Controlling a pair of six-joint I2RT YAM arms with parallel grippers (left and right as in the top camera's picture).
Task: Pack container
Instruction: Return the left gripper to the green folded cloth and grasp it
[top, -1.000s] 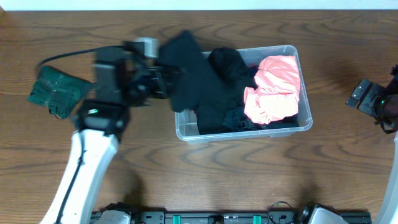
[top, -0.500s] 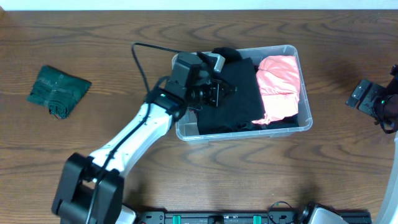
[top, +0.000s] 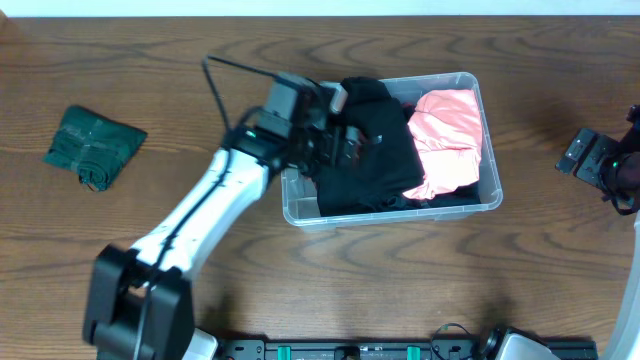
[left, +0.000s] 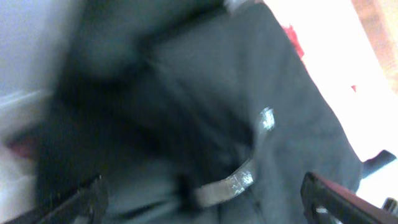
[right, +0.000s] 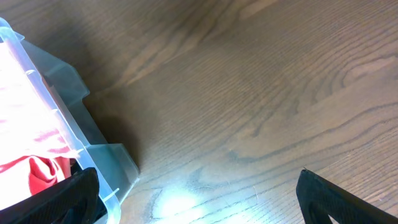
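Note:
The clear container (top: 400, 215) stands at the middle of the table. A black garment (top: 385, 168) fills its left part and a pink garment (top: 450, 140) its right part. My left gripper (top: 352, 146) hangs over the container's left side, just above the black garment, jaws wide open. In the blurred left wrist view the black garment (left: 186, 93) fills the frame and the left gripper (left: 202, 204) holds nothing. My right gripper (top: 590, 158) rests open over bare wood at the far right. In its wrist view the right gripper (right: 202, 199) frames the table, with the container's corner (right: 68, 118) to the left.
A folded dark green cloth (top: 93, 147) lies on the table at the far left, well apart from the container. Bare wood (right: 249, 93) lies between the container and the right arm.
My left gripper carried the black garment from the container's left edge in over it and has opened. The garment now lies inside. The right arm has not moved.

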